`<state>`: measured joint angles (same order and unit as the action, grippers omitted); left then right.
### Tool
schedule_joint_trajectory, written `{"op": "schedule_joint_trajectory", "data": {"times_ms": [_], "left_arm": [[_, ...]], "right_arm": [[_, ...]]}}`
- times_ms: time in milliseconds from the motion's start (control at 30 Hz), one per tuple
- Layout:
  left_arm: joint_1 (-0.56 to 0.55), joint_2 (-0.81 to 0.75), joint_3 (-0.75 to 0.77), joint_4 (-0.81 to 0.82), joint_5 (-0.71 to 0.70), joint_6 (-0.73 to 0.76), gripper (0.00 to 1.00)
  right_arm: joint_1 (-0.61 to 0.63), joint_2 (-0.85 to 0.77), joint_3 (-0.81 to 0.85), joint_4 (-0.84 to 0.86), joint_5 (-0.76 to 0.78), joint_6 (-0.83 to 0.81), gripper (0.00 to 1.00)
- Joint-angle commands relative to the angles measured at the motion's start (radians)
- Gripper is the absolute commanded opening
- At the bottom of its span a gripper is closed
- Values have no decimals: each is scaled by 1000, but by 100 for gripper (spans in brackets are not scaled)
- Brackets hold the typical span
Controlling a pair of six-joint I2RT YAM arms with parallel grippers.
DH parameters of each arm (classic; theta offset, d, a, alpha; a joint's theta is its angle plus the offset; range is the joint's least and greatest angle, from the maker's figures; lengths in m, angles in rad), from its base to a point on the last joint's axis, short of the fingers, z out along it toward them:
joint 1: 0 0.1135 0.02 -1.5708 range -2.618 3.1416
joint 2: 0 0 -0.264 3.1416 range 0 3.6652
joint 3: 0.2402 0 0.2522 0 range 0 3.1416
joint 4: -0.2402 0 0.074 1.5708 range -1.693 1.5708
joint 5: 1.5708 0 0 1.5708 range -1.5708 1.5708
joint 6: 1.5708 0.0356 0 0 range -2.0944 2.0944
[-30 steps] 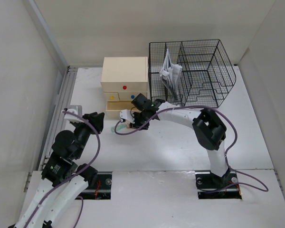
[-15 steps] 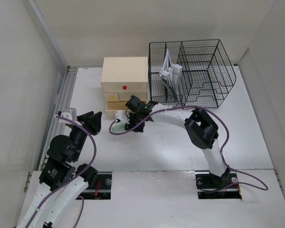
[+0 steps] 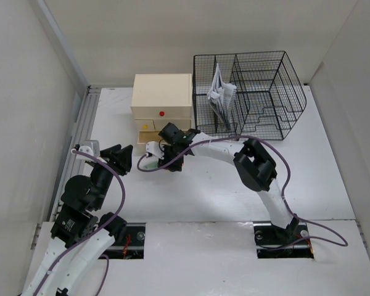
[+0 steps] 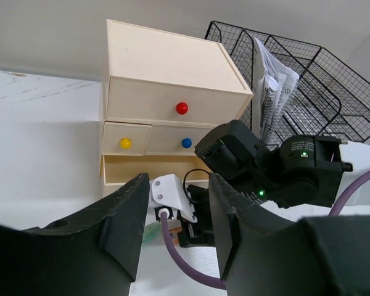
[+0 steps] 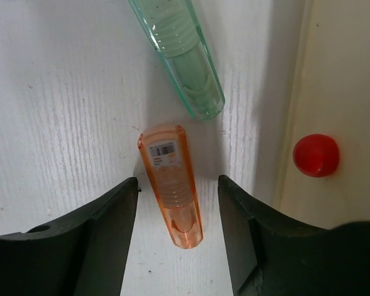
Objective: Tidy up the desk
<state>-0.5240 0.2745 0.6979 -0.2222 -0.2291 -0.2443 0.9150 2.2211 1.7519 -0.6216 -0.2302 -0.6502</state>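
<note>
Right gripper (image 5: 177,184) spread, straddling the orange tube (image 5: 170,185) but not closed on it. The green tube (image 5: 184,61) lies just beyond, and both are loose on the white tabletop (image 3: 203,191) in front of the drawer box (image 3: 162,95). Left gripper (image 4: 179,185) spread, empty. Judged partway: papers (image 3: 221,95) stand in the mesh organizer (image 3: 265,92); both tubes not yet stowed.

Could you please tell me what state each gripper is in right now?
Left gripper: open, empty.
Right gripper: open, straddling the orange tube, not gripping it.
</note>
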Motion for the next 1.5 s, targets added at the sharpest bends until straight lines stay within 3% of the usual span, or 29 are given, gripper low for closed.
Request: {"op": "schedule_joint_trajectory", "data": {"times_ms": [0,400,500,533,567,700,867,1100,1133,1467], "left_arm": [[-5,-3,8,40,5,10,41],[-5,-12,8,40,5,10,43],[-5,-12,8,40,5,10,43],[-5,-12,8,40,-4,10,43],[-5,-21,8,40,-4,10,43],[-5,-21,8,40,-4,10,43],[-5,-21,8,40,-4,10,43],[-5,-21,-1,40,-4,0,44],[-5,-21,-1,40,-4,0,44],[-5,-12,-1,40,-4,0,44]], "right_arm": [[-2,41,26,-79,-38,-22,60],[-2,86,41,-317,-144,-161,35],[-2,77,41,-317,-144,-161,21],[-2,68,41,-317,-144,-161,11],[-2,68,41,-317,-155,-152,7],[-2,9,61,-267,-155,-123,0],[-2,-133,61,-146,-95,-27,0],[-2,-327,-58,80,138,32,0],[-2,-351,-71,141,228,55,0],[-2,-250,-37,218,526,96,0]]}}
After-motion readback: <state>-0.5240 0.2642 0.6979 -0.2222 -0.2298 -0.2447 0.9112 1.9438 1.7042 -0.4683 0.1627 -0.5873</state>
